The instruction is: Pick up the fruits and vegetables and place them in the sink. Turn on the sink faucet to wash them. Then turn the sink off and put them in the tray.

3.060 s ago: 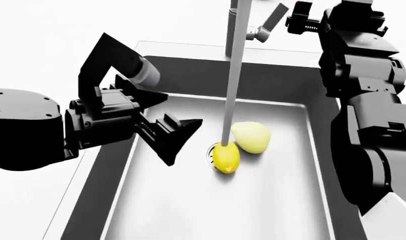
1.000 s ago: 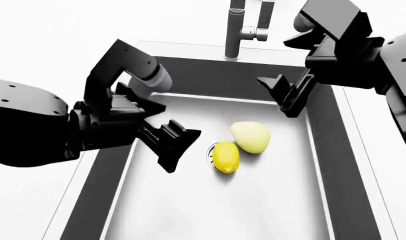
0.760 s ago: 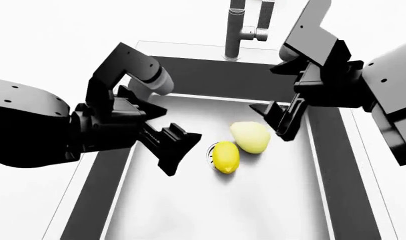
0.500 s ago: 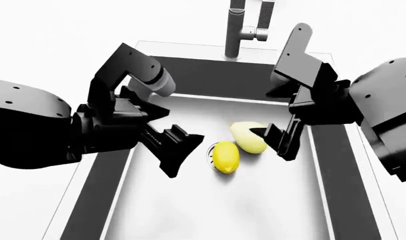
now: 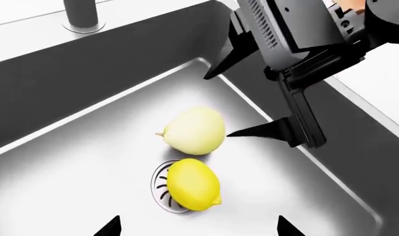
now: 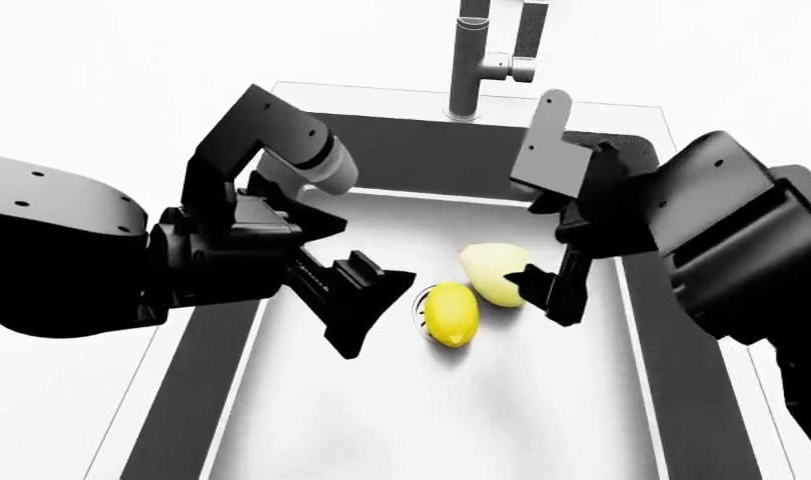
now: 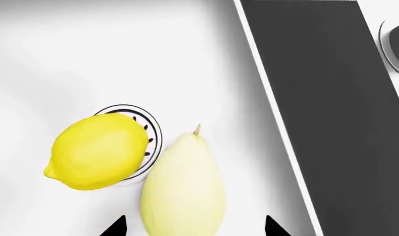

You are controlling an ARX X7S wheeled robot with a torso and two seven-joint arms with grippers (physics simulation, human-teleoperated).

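Lemon (image 6: 452, 313) and pale fruit (image 6: 496, 273) are seen lying on the light grey floor of the sink (image 6: 419, 420), close to each other. The lemon rests partly over the round drain (image 5: 161, 184); the pale fruit lies just beside it, on the side nearer the faucet (image 6: 469, 60). In the right wrist view the pale fruit (image 7: 183, 189) shows a small pointed stem tip, and the lemon (image 7: 97, 158) covers most of the drain (image 7: 137, 118).

The right gripper (image 6: 549, 290) is held low inside the basin, just beside the pale fruit, its fingers spread wide with nothing gripped between them. In the right wrist view two dark fingertips (image 7: 114, 227) are seen to either side of the fruit's lower end; whether they touch it cannot be told. The left gripper (image 6: 365, 300) hangs over the basin near the lemon, its fingers likewise parted and holding nothing.

The sink walls are dark grey, and a white counter (image 6: 98, 120) surrounds the basin on all sides. The faucet column stands at the far rim, its base (image 5: 81, 14) set on the counter. No water is seen running. Beyond the counter only plain white is shown.
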